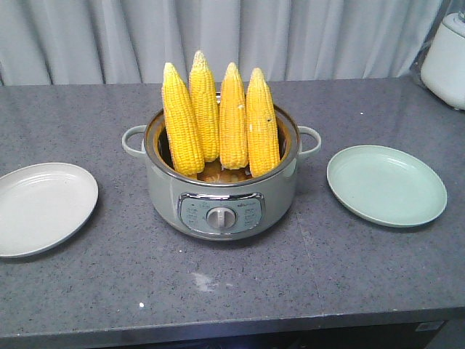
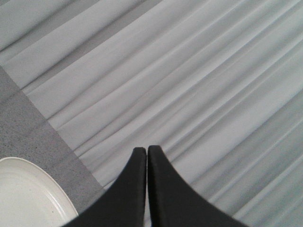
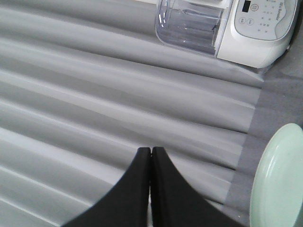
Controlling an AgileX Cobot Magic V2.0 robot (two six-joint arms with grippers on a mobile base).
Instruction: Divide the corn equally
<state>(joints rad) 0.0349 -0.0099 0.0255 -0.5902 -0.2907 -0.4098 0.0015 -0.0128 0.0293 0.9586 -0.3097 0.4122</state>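
The left gripper [image 2: 147, 150] and right gripper [image 3: 150, 150] are held with fingers pressed together, nothing between them. The corn [image 1: 220, 127], four cobs, is stood upright in the pot [image 1: 218, 207]. The white plate [image 1: 43, 211] and green plate [image 1: 385, 185] are unloaded, so no distributing is judged done.

We logged a grey speckled countertop [image 1: 240, 291], a pale grey pleated curtain [image 1: 327, 36] hanging along its far edge, a white appliance [image 1: 445, 62] at the far right corner, soft even light.
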